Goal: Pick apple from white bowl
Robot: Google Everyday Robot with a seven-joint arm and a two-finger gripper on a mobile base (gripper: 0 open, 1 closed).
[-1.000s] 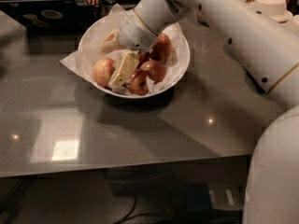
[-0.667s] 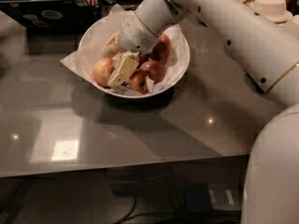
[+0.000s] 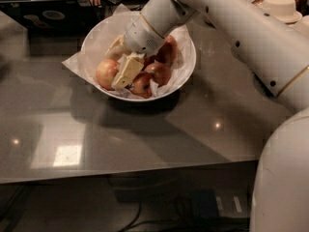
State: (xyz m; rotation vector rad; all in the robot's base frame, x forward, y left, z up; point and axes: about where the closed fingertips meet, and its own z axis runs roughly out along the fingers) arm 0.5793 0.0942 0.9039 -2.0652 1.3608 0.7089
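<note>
Grasping is under way: the gripper (image 3: 119, 64) is closing in the white bowl (image 3: 186, 69) beside the apple (image 3: 105, 72), probably needing to finish closing next.

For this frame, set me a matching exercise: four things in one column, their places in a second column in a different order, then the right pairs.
Things
1. apple
2. tool
3. dark laptop
4. pale round object

Places
a. top right corner of the view
b. at the left side inside the white bowl
c. behind the bowl, towards the top left of the view
d. down inside the bowl, right next to the apple on its image-right side

Pairs: 1-b; 2-d; 3-c; 4-a
</note>
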